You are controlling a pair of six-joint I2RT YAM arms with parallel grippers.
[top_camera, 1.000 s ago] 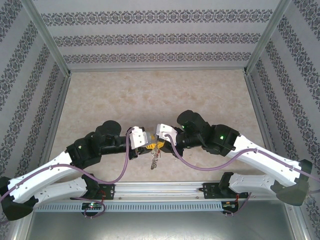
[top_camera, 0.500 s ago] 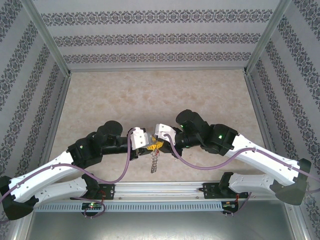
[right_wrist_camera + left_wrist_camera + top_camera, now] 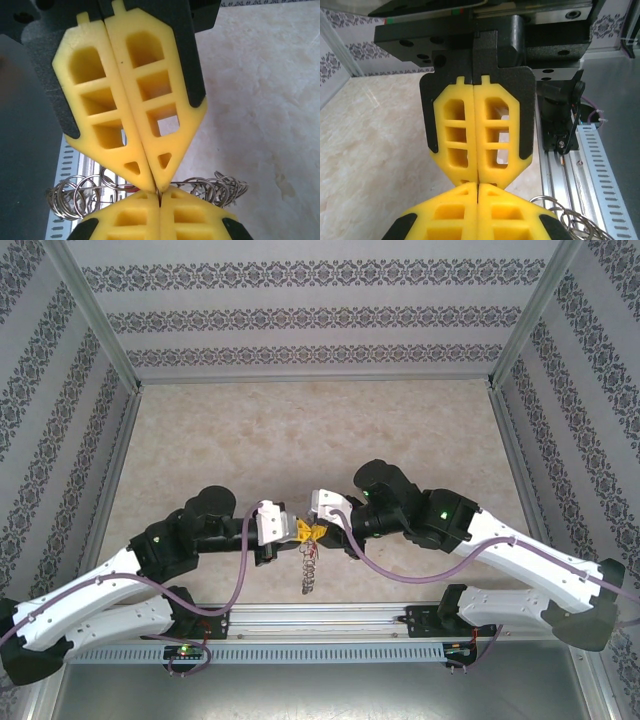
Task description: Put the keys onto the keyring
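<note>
Item: keyring, one, a silvery coil of wavy wire. It hangs in the air from the point where the two grippers meet, above the middle of the near edge of the marble-patterned tabletop and not resting on it. Left gripper, one: its yellow fingers are pressed flat together with no gap. Whether wire sits between the pads cannot be told. Right gripper, one: its jaws are closed as well. In the right wrist view a thin strand of the ring shows at their seam, and loops fan out to either side behind. The two grippers stand tip to tip, touching. Keys: none can be counted. A single red fleck among the loops may be a key head, but it is too small to confirm. No loose key shows on the tabletop. Step in hand, as judged: the ring is held up between both arms, at the stage of securing or working a key along the coil. Next move calls for a steady pinch on one side while the other side shifts or re-grips. The springy wire must not slip from the tips.
</note>
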